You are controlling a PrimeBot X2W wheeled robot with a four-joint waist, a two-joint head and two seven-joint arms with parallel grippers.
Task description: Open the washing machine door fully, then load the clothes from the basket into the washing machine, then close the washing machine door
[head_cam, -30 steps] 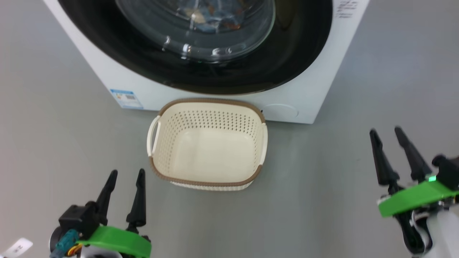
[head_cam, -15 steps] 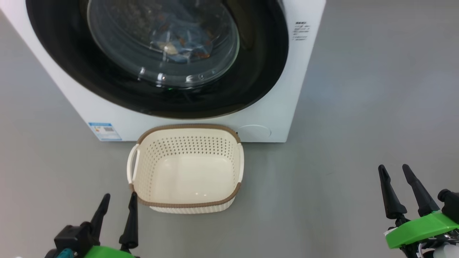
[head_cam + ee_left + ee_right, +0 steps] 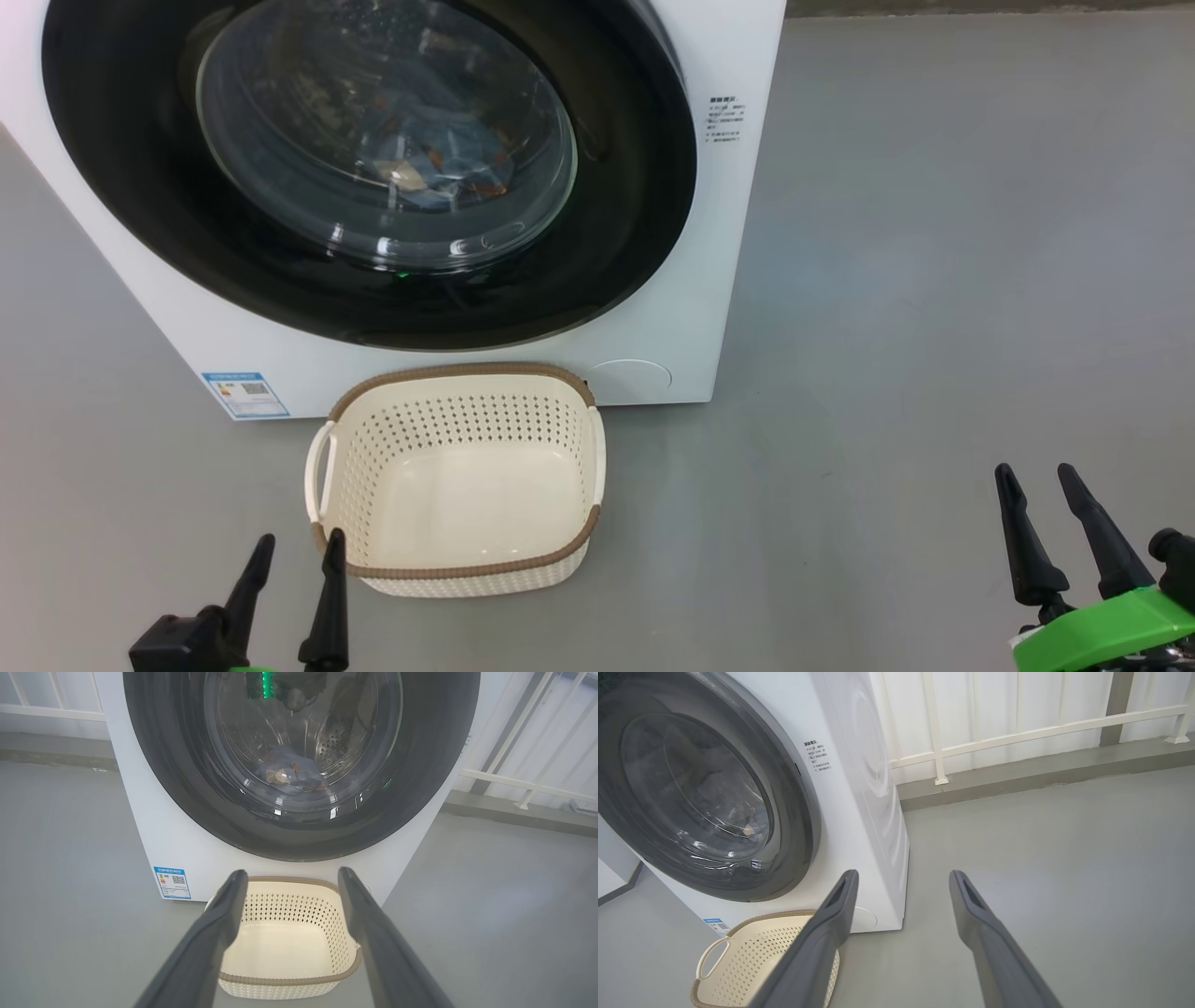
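The door (image 3: 644,187) sits closed against the washing machine (image 3: 733,243). The clothes (image 3: 439,173) lie in the drum behind its glass. The basket (image 3: 457,371) stands on the floor (image 3: 934,280), just before the machine. Left gripper (image 3: 301,538) and right gripper (image 3: 1033,469): fingers apart, holding nothing.

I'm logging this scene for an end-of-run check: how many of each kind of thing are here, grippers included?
Washing machine: 1
Basket: 1
Clothes bundle inside the machine, pieces not separable: 1
Blue label sticker: 1
Grippers: 2, the left gripper and the right gripper, both open
Total: 6
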